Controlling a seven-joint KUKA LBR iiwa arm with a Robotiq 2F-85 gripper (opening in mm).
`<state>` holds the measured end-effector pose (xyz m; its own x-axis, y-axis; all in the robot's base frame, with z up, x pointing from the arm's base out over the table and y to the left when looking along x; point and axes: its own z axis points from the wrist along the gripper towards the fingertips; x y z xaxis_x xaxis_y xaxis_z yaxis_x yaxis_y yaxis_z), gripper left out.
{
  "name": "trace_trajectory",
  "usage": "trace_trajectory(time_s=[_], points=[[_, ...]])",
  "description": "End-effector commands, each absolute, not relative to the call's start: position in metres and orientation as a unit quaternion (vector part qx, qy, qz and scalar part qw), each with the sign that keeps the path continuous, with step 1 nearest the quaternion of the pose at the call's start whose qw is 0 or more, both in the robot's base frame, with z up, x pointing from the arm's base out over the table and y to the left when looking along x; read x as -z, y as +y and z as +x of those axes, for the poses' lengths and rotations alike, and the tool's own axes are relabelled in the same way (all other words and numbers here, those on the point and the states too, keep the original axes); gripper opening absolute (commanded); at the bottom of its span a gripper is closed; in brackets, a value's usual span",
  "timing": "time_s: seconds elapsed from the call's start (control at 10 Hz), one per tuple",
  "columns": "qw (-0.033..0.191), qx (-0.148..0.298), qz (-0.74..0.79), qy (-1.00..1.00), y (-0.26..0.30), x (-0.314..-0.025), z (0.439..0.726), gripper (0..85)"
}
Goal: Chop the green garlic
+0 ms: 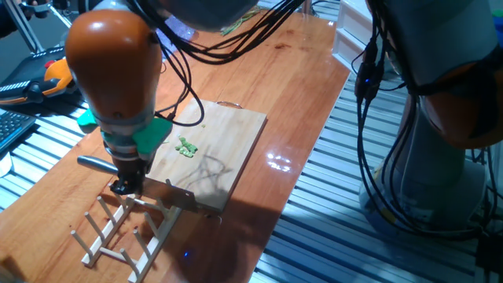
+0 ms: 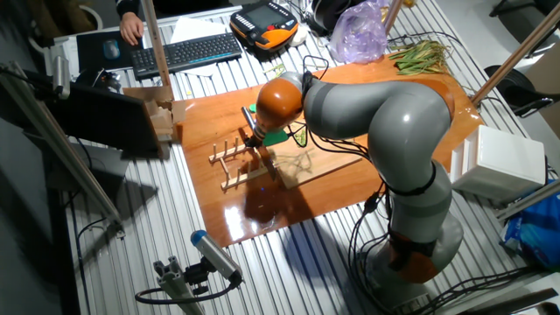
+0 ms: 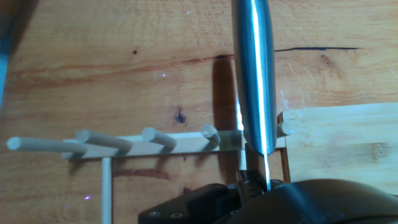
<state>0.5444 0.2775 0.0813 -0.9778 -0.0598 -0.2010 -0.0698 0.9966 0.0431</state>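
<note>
The green garlic is a small cluster of bright-green bits lying on the pale wooden cutting board, apart from the gripper. My gripper hangs low over the wooden peg rack at the board's near-left corner, shut on a knife. The knife's silvery handle sticks out to the left and its blade to the right. In the hand view the shiny handle runs up from the gripper across the rack. The other fixed view shows the gripper by the rack; there the garlic shows through the cable loop.
A bundle of pale-green stalks and a purple bag sit at the table's far end. A keyboard, an orange pendant, a wooden block and a white box surround the table.
</note>
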Motion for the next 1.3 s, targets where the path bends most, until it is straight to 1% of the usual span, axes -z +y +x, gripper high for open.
trace_trajectory(time_s=[0.0, 0.8, 1.1, 1.2], points=[[0.101, -0.025, -0.033, 0.994, 0.278, -0.079, 0.545, 0.0], [0.114, -0.023, -0.037, 0.993, 0.281, -0.061, 0.553, 0.0], [0.113, -0.008, -0.036, 0.993, 0.281, -0.058, 0.554, 0.0], [0.112, -0.002, -0.033, 0.993, 0.281, -0.058, 0.554, 17.0]])
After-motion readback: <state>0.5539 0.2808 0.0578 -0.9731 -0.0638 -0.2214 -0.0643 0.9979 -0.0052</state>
